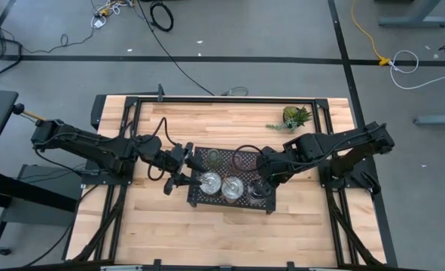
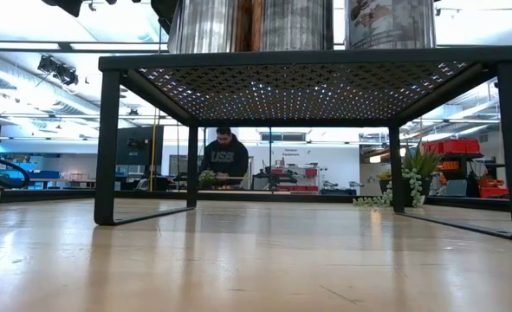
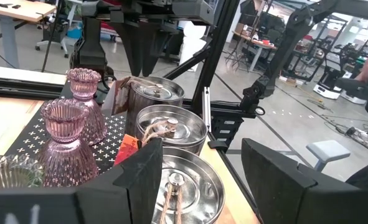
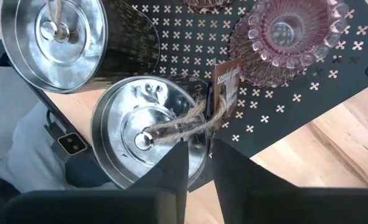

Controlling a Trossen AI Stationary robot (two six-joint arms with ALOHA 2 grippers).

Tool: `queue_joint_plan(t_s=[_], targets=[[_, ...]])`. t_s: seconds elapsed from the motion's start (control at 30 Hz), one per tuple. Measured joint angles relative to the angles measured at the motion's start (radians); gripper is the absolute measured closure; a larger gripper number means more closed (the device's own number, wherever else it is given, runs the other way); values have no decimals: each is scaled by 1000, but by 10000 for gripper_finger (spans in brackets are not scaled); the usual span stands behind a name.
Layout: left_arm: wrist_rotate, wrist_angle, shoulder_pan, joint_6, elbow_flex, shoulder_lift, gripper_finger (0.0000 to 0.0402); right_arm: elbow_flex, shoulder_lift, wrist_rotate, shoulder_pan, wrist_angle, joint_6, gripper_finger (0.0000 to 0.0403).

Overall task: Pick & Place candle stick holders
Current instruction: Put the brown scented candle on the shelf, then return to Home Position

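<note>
Black perforated tray (image 1: 207, 197) (raised on legs) — three silver holders (image 4: 147, 129) and pink holders (image 4: 287, 34) standing on it; right gripper (image 4: 198, 163) narrowly parted above one silver holder, holding nothing — left gripper (image 3: 199, 171) wide at the tray's end.

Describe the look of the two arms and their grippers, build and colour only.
Both arms are dark, nearly black, built of jointed segments with black cables looping along them. The left gripper and the right gripper each end in two flat, matte black fingers with angular, wedge-like tips. No markings are legible on them.
</note>
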Motion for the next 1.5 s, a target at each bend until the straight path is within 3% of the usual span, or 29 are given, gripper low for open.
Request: queue_joint_plan(t_s=[0.3,0.67,0.8,1.0,1.2,1.37,1.5], targets=[[0,0,0,0,0,0,179,0,0,-56,-6,-4,-28,321],[0,0,0,1,0,0,179,0,-87,22,-3,-26,-35,364],[0,0,0,1,0,0,179,0,-138,156,32,-29,-102,370],[21,-61,5,-12,0,-3,179,0,-213,509,160,-38,-158,371],[128,-207,84,105,-1,-130,179,-1,-260,750,312,-101,-114,371],[125,-382,135,163,0,-309,179,-76,-262,848,441,-171,-3,371],[39,-565,124,203,-13,-434,179,-216,-261,868,523,-229,36,371]])
